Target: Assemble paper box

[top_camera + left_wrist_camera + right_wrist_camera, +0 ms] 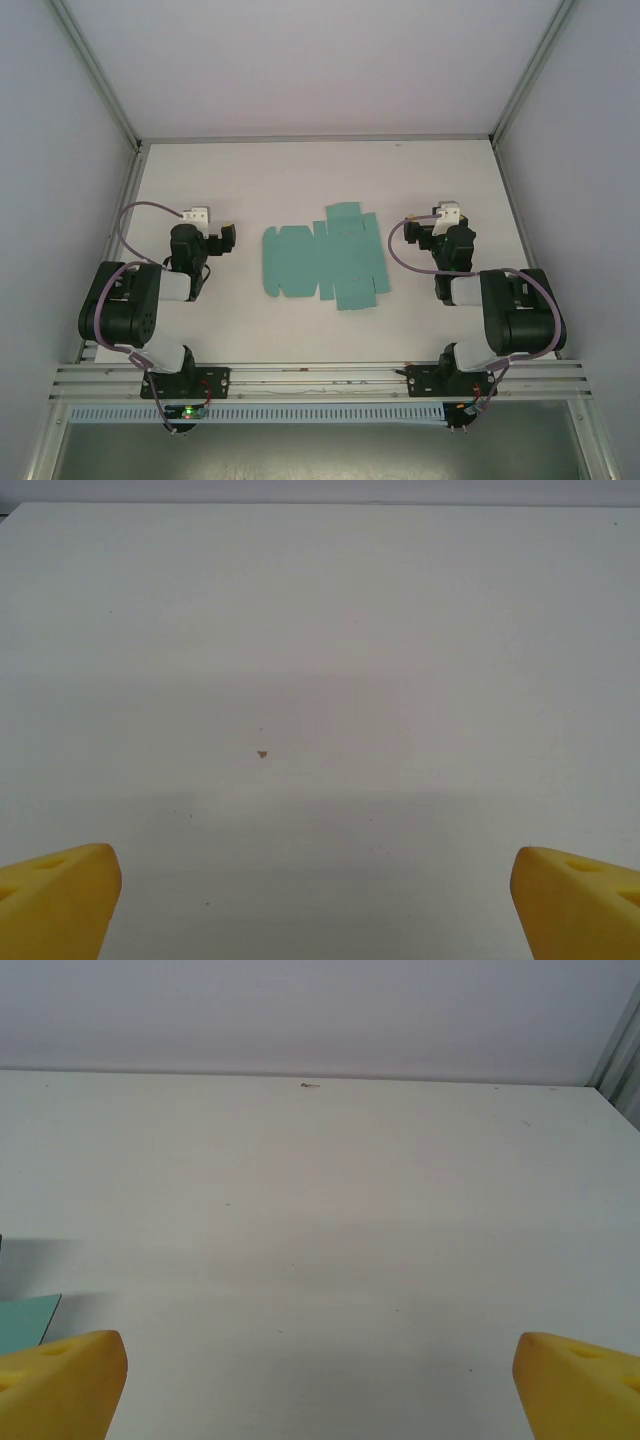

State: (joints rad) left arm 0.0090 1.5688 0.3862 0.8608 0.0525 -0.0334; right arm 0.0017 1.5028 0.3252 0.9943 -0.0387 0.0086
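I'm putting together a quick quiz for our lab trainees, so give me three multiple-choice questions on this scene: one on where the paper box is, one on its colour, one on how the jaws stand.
1. Where does the paper box lie?
A. flat on the table, between the left arm and the right arm
B. in the far left corner
C. on top of an arm

2. What colour is it?
A. red
B. teal-green
C. brown

3. How do both arms' jaws stand?
A. both shut
B. shut on the card
C. both wide open, holding nothing

Answers: A, the top view shows it midway between the arms; B, the sheet is plainly teal-green; C, each wrist view shows yellow fingers far apart over bare table.
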